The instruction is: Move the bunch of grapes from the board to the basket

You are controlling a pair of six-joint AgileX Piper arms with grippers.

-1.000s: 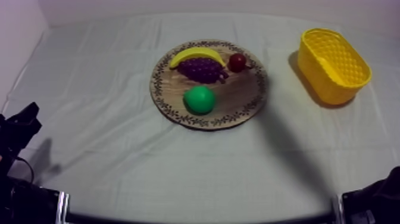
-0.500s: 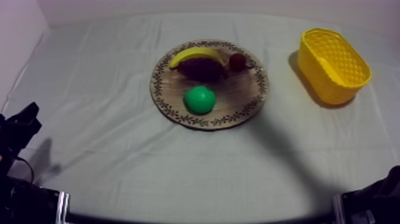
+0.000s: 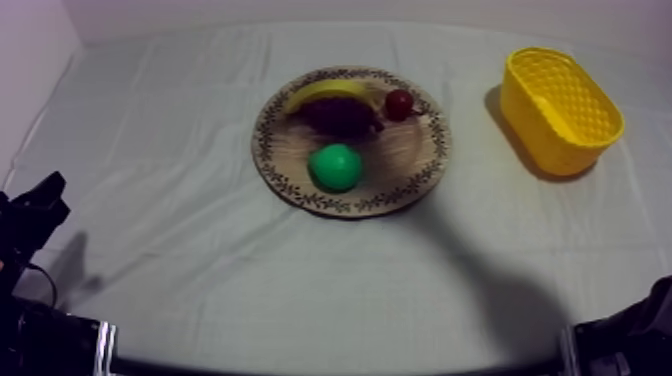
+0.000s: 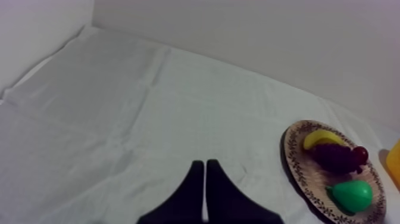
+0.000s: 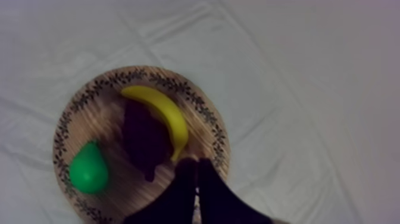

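The dark purple bunch of grapes [image 3: 340, 116] lies at the back of the round wooden board [image 3: 400, 185], between a banana [image 3: 322, 92] and a small red fruit [image 3: 399, 103]. The yellow basket [image 3: 560, 98] stands at the far right. In the right wrist view my right gripper [image 5: 195, 162] is shut as a narrow wedge above the board's rim, just beside the grapes [image 5: 143, 140] and the banana [image 5: 162, 114]. My left gripper [image 4: 205, 163] is shut over bare cloth, well away from the board [image 4: 291, 156]; it rests low at the left [image 3: 40, 205].
A green pear [image 3: 335, 167] lies on the board's front half. A soft shadow covers the cloth to the right of the board and reaches the grapes. A black part of the right arm [image 3: 625, 335] sits at the lower right edge.
A shadow has spread from the right across the cloth and over the grapes and banana, dimming them. The fruit, board, basket and left arm have not moved.
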